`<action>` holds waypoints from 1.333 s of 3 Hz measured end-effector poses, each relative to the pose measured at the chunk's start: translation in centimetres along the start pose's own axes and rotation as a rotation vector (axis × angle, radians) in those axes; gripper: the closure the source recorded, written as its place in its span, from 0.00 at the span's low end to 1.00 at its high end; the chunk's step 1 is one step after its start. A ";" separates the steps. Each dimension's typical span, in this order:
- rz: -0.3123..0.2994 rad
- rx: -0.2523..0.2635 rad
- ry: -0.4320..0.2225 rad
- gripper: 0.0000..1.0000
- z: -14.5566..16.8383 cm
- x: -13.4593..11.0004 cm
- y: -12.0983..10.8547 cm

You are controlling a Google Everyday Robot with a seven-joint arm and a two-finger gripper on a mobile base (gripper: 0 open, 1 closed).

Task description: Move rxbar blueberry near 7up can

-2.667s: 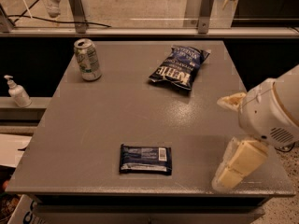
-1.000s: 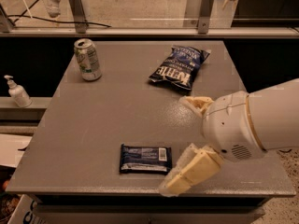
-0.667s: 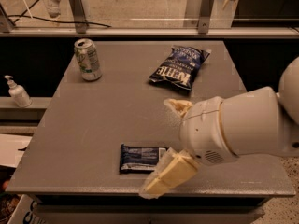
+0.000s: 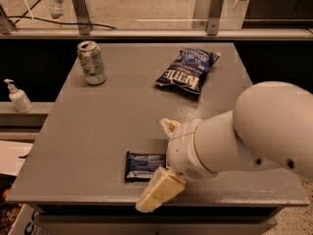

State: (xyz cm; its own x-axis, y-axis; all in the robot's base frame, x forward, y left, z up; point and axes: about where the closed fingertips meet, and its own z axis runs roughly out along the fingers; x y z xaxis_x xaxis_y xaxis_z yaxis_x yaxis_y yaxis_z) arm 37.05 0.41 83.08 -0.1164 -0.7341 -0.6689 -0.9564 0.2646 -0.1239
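The rxbar blueberry [image 4: 143, 164] is a small flat navy wrapper lying near the front edge of the grey table [image 4: 98, 121]. Its right end is hidden behind my arm. My gripper [image 4: 164, 158] hangs right at that right end, open, with one pale finger [image 4: 169, 126] behind the bar and the other finger [image 4: 157, 192] in front of it. The 7up can [image 4: 91, 62] stands upright at the far left corner of the table, far from the bar.
A crinkled dark-blue chip bag [image 4: 188, 71] lies at the back right of the table. A white pump bottle [image 4: 18, 98] stands on a ledge to the left, off the table. A railing with glass runs behind the table.
My arm has swept left from the table's right edge to the bar. The fingers now straddle its right end. The bar, can and bag have not moved.
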 end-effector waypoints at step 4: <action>0.116 -0.016 0.098 0.65 1.2 2.4 -3.0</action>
State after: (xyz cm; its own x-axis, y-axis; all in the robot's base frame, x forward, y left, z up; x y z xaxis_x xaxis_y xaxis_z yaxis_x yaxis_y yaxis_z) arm 40.00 -1.39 81.01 -0.2514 -0.7568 -0.6034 -0.9390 0.3418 -0.0375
